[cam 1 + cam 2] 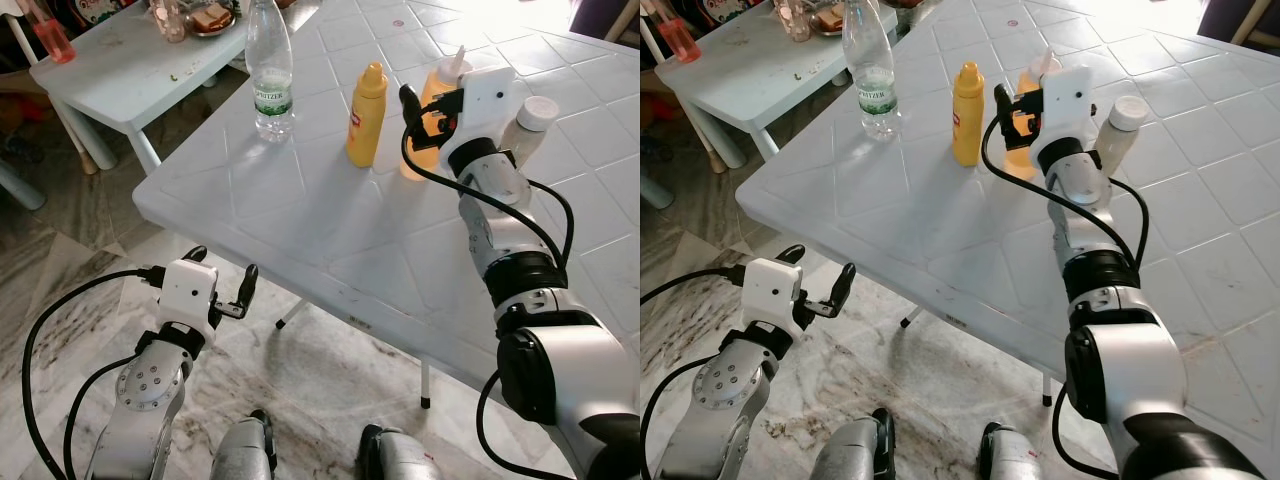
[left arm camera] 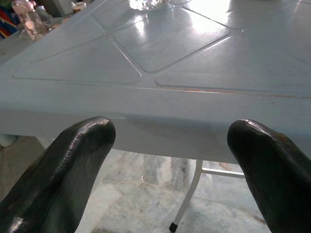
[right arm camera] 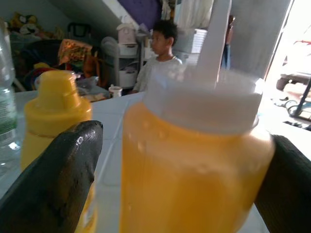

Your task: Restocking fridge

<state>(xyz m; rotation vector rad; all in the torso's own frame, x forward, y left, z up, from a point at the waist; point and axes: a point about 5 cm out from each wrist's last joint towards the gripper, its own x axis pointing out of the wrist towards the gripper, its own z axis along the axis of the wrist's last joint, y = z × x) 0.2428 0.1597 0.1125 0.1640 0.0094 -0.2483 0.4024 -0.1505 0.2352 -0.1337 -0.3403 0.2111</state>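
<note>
Orange sauce bottle (image 3: 194, 165) sits between right gripper's (image 1: 425, 118) wide-spread fingers (image 3: 53, 179); left gripper's (image 1: 222, 282) fingers parted too.

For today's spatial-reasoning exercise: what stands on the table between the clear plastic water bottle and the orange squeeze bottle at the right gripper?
A yellow mustard squeeze bottle stands between the clear plastic water bottle and the orange squeeze bottle, as the left eye view shows.

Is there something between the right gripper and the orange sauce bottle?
No. The right gripper is open with its fingers on either side of the orange sauce bottle. The yellow mustard bottle stands beside it.
</note>
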